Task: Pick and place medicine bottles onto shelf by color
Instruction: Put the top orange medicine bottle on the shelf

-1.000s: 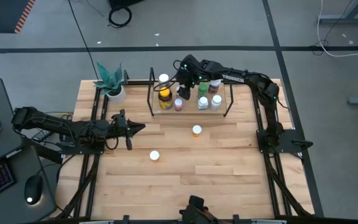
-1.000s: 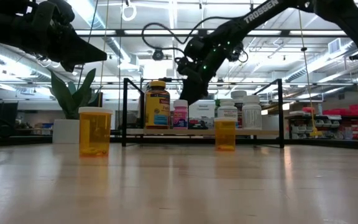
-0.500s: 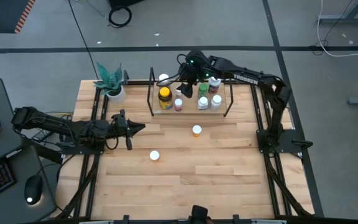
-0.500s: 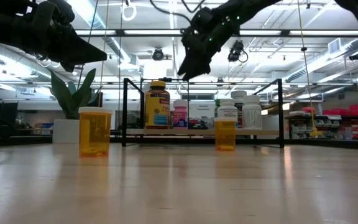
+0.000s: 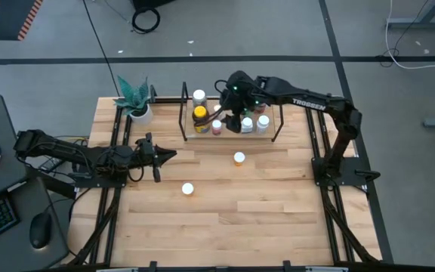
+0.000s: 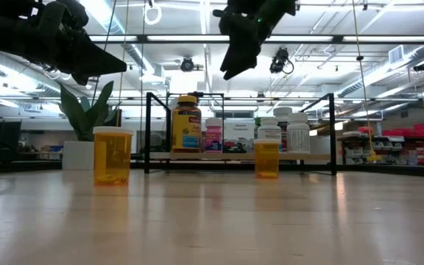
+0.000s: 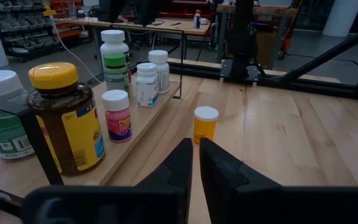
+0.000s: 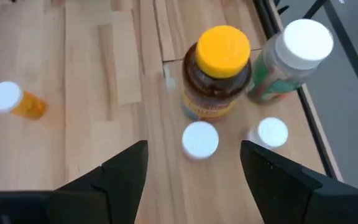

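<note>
Above the shelf (image 5: 272, 130), the right gripper (image 8: 193, 163) hangs released and empty, the amber bottle (image 8: 218, 72) just ahead; the left gripper (image 7: 196, 163) waits clenched.

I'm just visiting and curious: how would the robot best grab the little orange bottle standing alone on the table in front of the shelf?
Probably from above, fingers closing across the round body just under the white cap. The orange bottle stands upright, apart from the shelf, with free space all around.

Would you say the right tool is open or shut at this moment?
Open: the right tool shows its fingers spread wide above the shelf, holding nothing.
</note>
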